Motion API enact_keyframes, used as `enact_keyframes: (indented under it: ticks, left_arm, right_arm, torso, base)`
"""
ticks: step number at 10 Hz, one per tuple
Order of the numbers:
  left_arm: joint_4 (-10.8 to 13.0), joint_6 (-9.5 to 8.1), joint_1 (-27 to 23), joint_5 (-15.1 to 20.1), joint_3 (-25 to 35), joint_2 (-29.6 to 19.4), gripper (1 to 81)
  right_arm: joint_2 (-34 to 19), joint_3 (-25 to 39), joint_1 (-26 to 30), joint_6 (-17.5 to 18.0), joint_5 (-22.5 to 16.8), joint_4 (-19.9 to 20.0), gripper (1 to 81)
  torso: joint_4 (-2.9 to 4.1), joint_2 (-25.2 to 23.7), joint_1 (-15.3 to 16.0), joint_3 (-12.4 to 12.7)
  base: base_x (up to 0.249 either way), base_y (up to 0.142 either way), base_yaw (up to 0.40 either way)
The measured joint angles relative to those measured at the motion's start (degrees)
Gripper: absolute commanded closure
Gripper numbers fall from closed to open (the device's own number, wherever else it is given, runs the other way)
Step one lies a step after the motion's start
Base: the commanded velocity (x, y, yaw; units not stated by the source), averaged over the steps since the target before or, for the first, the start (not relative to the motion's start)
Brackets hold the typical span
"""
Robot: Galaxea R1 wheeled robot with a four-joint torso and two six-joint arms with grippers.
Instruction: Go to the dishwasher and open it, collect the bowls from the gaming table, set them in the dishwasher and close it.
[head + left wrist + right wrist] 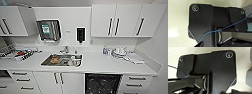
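Note:
The dishwasher [102, 83] sits under the white counter, right of the sink cabinet. In the head view it reads as a dark rectangle with faint rack-like shapes, and I cannot tell whether its door is open or shut. The bowls and the gaming table are out of view. In the left wrist view and the right wrist view my own dark plates hang over a pale surface, with a thin blue cable [228, 26] crossing in front.
A steel sink [47, 62] holding something orange-brown is set in the counter [100, 63]. A dish rack [15, 53] stands at the left and white dishes [120, 52] at the right. Wall cabinets [117, 21], a towel dispenser [48, 30] and a soap dispenser [80, 34] hang above. Drawers [136, 82] stand right of the dishwasher.

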Motion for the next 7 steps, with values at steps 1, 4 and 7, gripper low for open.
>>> enact_keyframes:
  ticks: [1,4,7]
  left_arm:
    - [0.0,0.0,-0.04,-0.07,0.0,0.0,1.0]
    - [0.0,0.02,-0.01,-0.09,0.0,-0.02,1.0]
    - [0.0,0.02,0.3,0.12,0.0,-0.02,1.0]
  right_arm:
    - [0.02,0.0,0.0,0.0,0.07,0.0,1.0]
    - [0.02,0.0,0.2,0.0,0.09,0.0,1.0]
    - [0.02,0.0,-0.02,0.0,-0.06,0.0,1.0]
  torso:
    - [0.0,-0.02,-0.04,0.39]
    - [0.0,2.29,-1.57,0.87]
    - [0.0,6.07,-4.04,0.89]
  base:
    - [0.0,0.0,0.0]
    - [0.0,0.0,0.0]
    - [0.0,0.0,0.0]
